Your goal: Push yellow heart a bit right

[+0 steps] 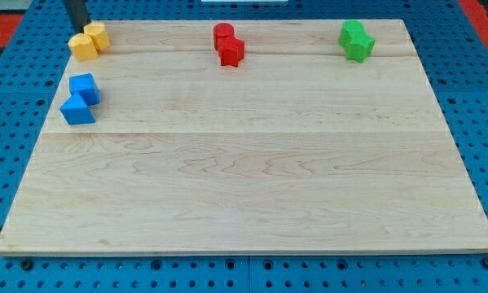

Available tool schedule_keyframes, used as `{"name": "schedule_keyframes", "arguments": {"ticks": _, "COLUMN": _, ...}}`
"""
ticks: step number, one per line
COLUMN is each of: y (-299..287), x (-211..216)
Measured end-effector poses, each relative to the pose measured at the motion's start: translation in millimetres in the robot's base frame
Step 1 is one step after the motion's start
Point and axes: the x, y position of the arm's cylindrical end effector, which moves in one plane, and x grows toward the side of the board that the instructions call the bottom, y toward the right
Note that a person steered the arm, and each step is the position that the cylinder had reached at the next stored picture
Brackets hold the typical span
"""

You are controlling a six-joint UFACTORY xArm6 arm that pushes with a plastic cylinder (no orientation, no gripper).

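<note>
Where pale wood grain meets the top-left edge, my tip touching the glossy yellow heart, holding nothing. Smooth bare wooden board rightward before the red blocks.

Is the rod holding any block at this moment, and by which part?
Nothing is held. My tip stands at the top-left edge of the two yellow blocks; contact cannot be told.

We see yellow heart at board's top-left corner, near view's top and left edge. Small chunky block, bright yellow, flat on wood, lobes hard to make out from this angle. It touches second yellow block, shape unclear, which sits just up and right of it. We see my tip just above heart, toward view's top, close beside it; contact we cannot tell.
</note>
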Motion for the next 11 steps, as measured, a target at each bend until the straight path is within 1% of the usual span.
{"name": "schedule_keyframes", "arguments": {"ticks": 1, "y": 8.2, "x": 10.4}}
{"name": "schedule_keyframes", "arguments": {"ticks": 4, "y": 20.1, "x": 23.3}}
{"name": "schedule_keyframes", "arguments": {"ticks": 5, "y": -23.0, "x": 23.8}}
{"name": "schedule_keyframes", "arguments": {"ticks": 7, "y": -14.8, "x": 41.5}}
{"name": "schedule_keyframes", "arguments": {"ticks": 8, "y": -12.7, "x": 57.7}}
{"name": "schedule_keyframes", "arguments": {"ticks": 9, "y": 21.3, "x": 65.5}}
{"name": "schedule_keyframes", "arguments": {"ticks": 11, "y": 95.3, "x": 66.6}}
